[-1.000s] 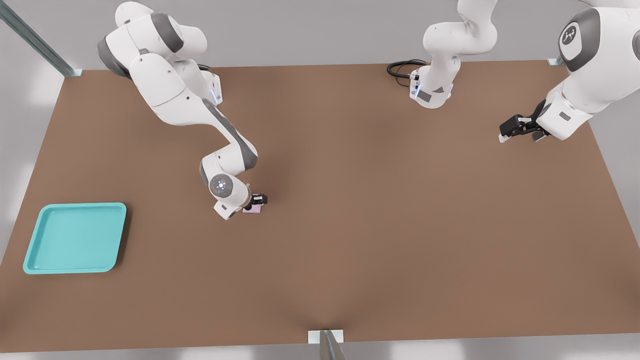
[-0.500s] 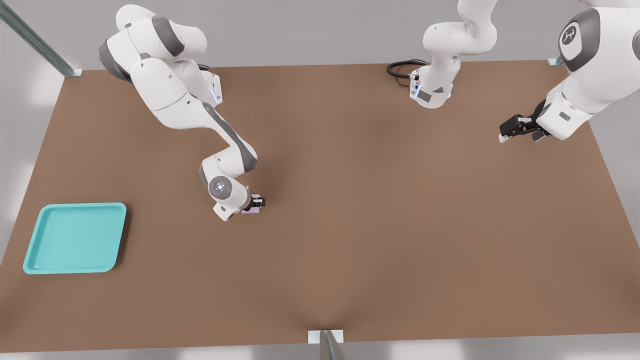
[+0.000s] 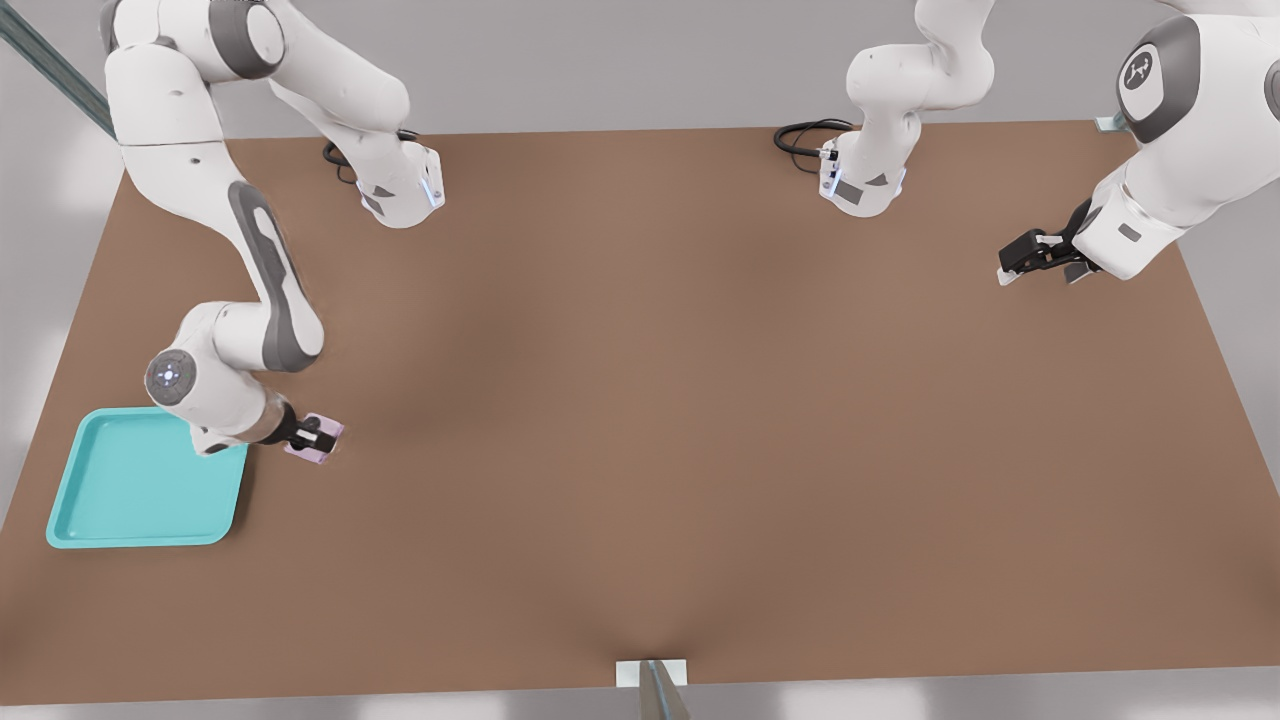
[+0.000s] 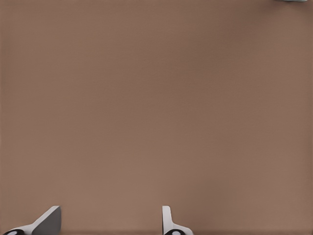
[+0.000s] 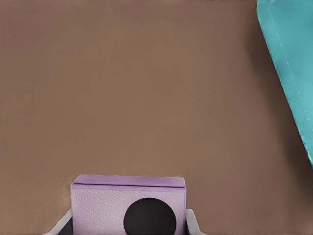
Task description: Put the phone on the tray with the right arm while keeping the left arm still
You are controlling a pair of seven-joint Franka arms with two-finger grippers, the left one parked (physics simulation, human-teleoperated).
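My jaws are clamped on the phone point(image 5: 128, 208): in the right wrist view I see 1 finger point(image 5: 195, 226) pressed against each side of its lilac body, with 1 black round lens facing the camera. In the front view the gripper point(image 3: 312, 437) carries the phone point(image 3: 322, 440) above the brown table point(image 3: 700, 400), just beside the tray point(image 3: 140, 482) on the front view's right. The phone is off the tray, not over it; a soft shadow on the table beneath it tells me it is lifted clear of the surface, tilted a little rather than square to the table edges.

The tray's turquoise rim point(image 5: 288, 73) shows at the edge of the right wrist view, near the phone but apart from it. The tray lies flat near the table's corner at the front view's left, nothing in it.

Behind the gripper, my right arm point(image 3: 240, 250) bends down from its base at the far edge of the table, and its round grey wrist disc point(image 3: 168, 376) with small lights hangs above the tray's far corner.
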